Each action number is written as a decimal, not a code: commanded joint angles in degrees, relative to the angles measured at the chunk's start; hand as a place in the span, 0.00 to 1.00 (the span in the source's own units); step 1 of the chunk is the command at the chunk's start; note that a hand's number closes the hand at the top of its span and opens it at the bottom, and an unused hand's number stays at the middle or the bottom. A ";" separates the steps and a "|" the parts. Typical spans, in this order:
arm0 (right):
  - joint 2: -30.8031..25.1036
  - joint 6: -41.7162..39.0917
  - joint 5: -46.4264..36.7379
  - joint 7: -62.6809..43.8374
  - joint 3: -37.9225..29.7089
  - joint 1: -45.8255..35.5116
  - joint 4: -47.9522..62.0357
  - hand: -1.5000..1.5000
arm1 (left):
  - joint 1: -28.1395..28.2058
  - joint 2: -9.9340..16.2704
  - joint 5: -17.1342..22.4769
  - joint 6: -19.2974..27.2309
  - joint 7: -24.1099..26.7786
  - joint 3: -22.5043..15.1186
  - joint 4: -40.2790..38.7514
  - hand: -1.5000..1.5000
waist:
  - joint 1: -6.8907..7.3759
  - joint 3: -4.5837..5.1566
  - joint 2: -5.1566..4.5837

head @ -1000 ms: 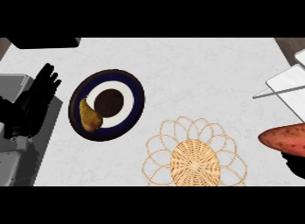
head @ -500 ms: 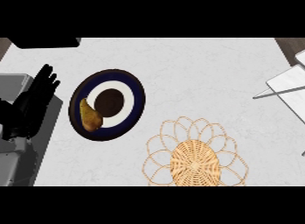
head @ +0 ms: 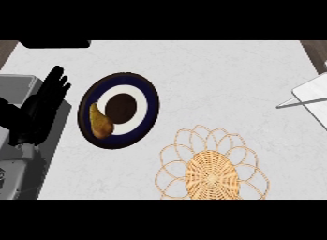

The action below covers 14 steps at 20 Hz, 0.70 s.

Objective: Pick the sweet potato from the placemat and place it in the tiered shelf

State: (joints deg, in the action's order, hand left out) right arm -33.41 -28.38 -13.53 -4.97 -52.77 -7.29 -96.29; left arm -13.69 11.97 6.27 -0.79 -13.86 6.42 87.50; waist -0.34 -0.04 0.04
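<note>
1. The woven placemat (head: pixel 213 169) lies bare at the lower middle of the counter (head: pixel 214 75) — no sweet potato rests on it, and none shows anywhere in the head view.
2. The right hand is out of view too, so whether it is open or closed round anything cannot be told.
3. The left hand (head: pixel 38 112) shows at the left edge, fingers straight and pointing up, resting and holding nothing.
4. The tiered shelf (head: pixel 316 96) pokes in at the right edge — white panels on thin grey legs, well apart from the placemat and on the side away from the left hand.
5. My judgement: the shelf sits on the right arm's side, so the placing falls to that arm. With the potato unseen, its long axis and its bearing from either hand cannot be read.
6. A dark plate (head: pixel 119 110) between left hand and placemat with a brown painted centre carries a yellowish pear-like fruit; neither belongs to the task.
</note>
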 commanded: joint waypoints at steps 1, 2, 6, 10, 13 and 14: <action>-5.34 3.05 -2.96 7.94 0.89 -1.87 12.41 1.00 | 0.08 -2.08 -2.11 2.21 -0.64 -1.81 1.55 0.50 | 0.57 0.00 -0.11; -3.57 4.37 -2.99 -3.56 -1.93 -2.06 9.41 1.00 | 0.00 -0.28 0.26 -0.07 -1.23 -0.18 1.25 0.50 | 0.61 0.03 -0.10; -2.90 12.33 -6.06 8.37 -0.58 -2.22 17.59 0.00 | 2.79 -0.08 -0.49 -1.06 -0.82 -0.96 3.92 0.50 | 0.62 0.00 -0.04; -7.45 17.58 -5.31 14.58 -0.11 -9.38 29.87 0.00 | 0.36 -0.14 -0.57 -0.45 -0.49 0.02 1.00 0.50 | 0.88 -0.03 -0.15; -12.40 17.05 -2.42 17.51 -1.69 -12.00 35.53 0.00 | -0.08 -1.34 -2.24 0.80 0.82 -1.00 0.80 0.50 | 0.77 -0.01 -0.14; -15.07 15.18 -1.11 17.89 -2.36 -12.11 38.19 0.00 | -1.75 0.28 -0.63 -0.84 2.71 1.66 -3.45 0.50 | 0.53 0.01 -0.18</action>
State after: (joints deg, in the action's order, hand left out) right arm -43.29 -13.53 -16.65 8.61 -53.87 -17.09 -66.43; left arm -14.49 11.71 5.31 -1.06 -13.02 6.64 86.74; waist 0.31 -0.02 -0.10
